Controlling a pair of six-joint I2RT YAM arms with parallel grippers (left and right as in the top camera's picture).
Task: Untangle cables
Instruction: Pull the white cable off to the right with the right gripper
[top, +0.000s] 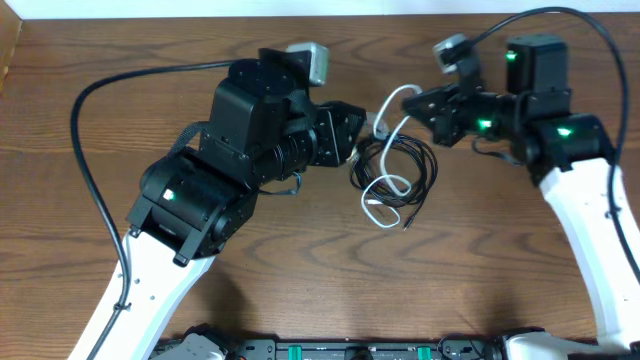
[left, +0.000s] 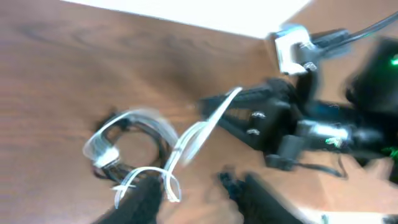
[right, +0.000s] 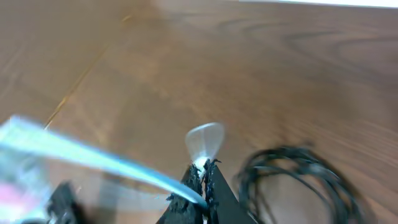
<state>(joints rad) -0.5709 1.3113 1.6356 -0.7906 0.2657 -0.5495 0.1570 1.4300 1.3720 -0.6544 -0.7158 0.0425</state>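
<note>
The black cable (top: 400, 165) lies coiled on the wooden table between the two arms; it also shows at the lower right of the right wrist view (right: 298, 180). The white cable (top: 392, 108) hangs above the coil, its other end (top: 378, 212) dangling. My right gripper (top: 420, 103) is shut on the white cable (right: 205, 146) and holds it lifted. My left gripper (top: 352, 135) is open just left of the coil; in the left wrist view its fingers (left: 193, 193) flank a loop of white cable (left: 155, 174).
The thick black arm wiring (top: 110, 85) arcs over the table's left side. The right arm's wrist camera (top: 452, 48) sits above the coil's far right. The table's far edge (left: 186, 18) runs behind the coil.
</note>
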